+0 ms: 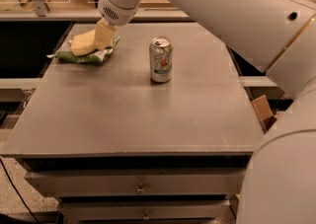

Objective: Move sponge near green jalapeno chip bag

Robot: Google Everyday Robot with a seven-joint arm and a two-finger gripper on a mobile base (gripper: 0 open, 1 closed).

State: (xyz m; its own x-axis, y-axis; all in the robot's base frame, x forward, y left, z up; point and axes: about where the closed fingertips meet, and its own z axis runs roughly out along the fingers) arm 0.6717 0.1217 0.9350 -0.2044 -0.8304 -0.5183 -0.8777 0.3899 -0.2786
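The pale yellow fingers of my gripper are at the green jalapeno chip bag at the far left corner of the table. The bag shows as a green and white rim around the fingers' front edge. My gripper hangs from the white arm at the bag, touching or just above it.
A 7up soda can stands upright near the middle of the grey table, to the right of the bag. A dark gap lies off the table's left edge. Cardboard boxes sit on the floor at the right. My white arm crosses the upper right.
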